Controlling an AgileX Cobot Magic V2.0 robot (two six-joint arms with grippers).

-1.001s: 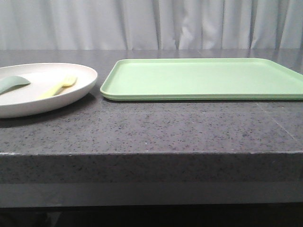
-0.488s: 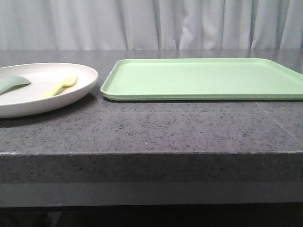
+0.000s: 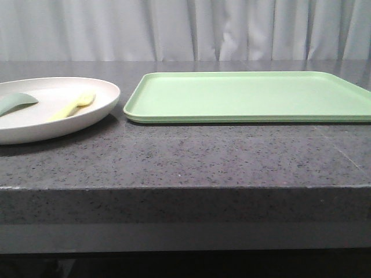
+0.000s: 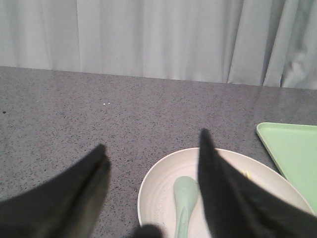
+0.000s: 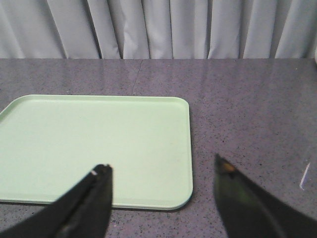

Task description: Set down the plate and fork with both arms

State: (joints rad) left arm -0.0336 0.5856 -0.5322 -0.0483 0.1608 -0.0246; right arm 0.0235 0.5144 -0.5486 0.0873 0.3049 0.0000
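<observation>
Sitting stiff and smooth near the worktop's left edge, the plate [image 3: 52, 110] looks best pinched at its raised rim by the wide-spread left gripper [image 4: 151, 153].

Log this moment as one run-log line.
plate: on counter, left of tray | fork, spoon: in plate | left gripper: open, short of plate | right gripper: open, short of tray edge

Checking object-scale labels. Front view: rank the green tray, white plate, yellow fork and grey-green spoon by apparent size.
1. Flat rectangular light-green tray, clearly largest.
2. Round cream-white plate; its left side is cut off by the frame.
3. Small pale-yellow plastic fork.
4. Muted grey-green spoon-like utensil; also cropped, so its order against the fork is unsure.
</observation>
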